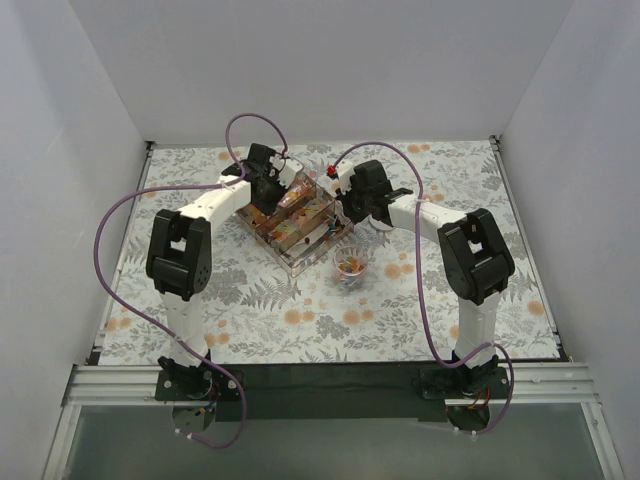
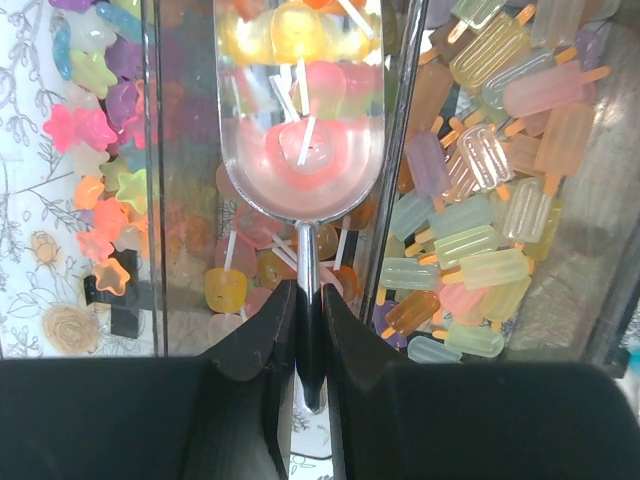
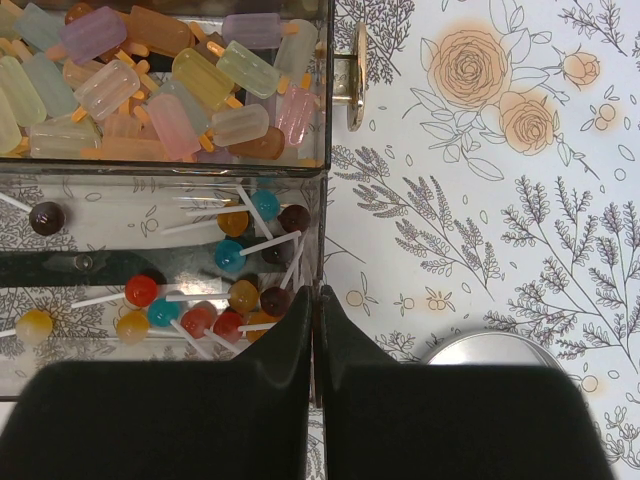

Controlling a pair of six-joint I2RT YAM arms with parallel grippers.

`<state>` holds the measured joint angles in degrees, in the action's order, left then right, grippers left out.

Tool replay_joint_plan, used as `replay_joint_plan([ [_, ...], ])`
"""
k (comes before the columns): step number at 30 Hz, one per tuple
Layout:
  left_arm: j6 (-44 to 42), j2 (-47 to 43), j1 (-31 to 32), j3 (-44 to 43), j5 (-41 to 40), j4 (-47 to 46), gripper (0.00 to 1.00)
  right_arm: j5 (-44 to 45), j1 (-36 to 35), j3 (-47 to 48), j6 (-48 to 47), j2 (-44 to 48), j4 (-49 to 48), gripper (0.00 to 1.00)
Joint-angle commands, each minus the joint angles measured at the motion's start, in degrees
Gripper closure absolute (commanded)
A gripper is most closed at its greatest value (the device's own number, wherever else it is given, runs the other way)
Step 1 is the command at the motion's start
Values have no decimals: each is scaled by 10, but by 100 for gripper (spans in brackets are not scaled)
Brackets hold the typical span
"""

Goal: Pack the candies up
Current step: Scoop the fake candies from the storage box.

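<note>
Overhead and wrist views of the packing station. A clear box (image 1: pixel 300 225) with several compartments sits at the centre of a flower-print tablecloth (image 1: pixel 450 310). The candies (image 2: pixel 478 165) fill its compartments.

In the left wrist view, ice-lolly shapes lie at 3 o'clock, star shapes at 9 o'clock and round lollipops down the middle.

The left gripper (image 2: pixel 308 305) is clamped on the thin handle of a metal scoop (image 2: pixel 300 130). The scoop's bowl points to 12 o'clock over the back-left compartment and holds pink and yellow lollipops.

The right gripper (image 3: pixel 315 325) is closed, fingers together, at the box's corner beside the lollipop compartment. Whether it pinches the clear wall cannot be told.

In the overhead view the left gripper (image 1: pixel 270 185) is at the box's 10 o'clock and the right gripper (image 1: pixel 345 208) at its 3 o'clock. A small cup (image 1: pixel 350 266) holding a few mixed-colour candies stands just beside the box at 5 o'clock.
</note>
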<state>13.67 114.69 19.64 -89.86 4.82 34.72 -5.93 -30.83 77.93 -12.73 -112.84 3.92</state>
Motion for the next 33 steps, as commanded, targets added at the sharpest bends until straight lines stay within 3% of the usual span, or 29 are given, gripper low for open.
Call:
replay_joint_plan([
  [1,-1,-32,19,25,91,-38,100,-22,-17,-5,5,14,-7,99],
  [6,-50,-40,14,49,74,-11,100,-18,-18,-12,4,12,-7,99],
  [10,-79,-34,10,20,32,32,100,-15,-16,-16,2,14,-8,99],
  [13,-86,-27,11,-14,48,47,100,-21,-17,-13,3,14,-8,99],
  [21,-80,-22,11,17,128,-13,100,-29,-17,-10,8,9,-8,99],
  [33,-69,-25,-3,94,127,-69,100,-25,-17,-23,9,10,-11,99],
])
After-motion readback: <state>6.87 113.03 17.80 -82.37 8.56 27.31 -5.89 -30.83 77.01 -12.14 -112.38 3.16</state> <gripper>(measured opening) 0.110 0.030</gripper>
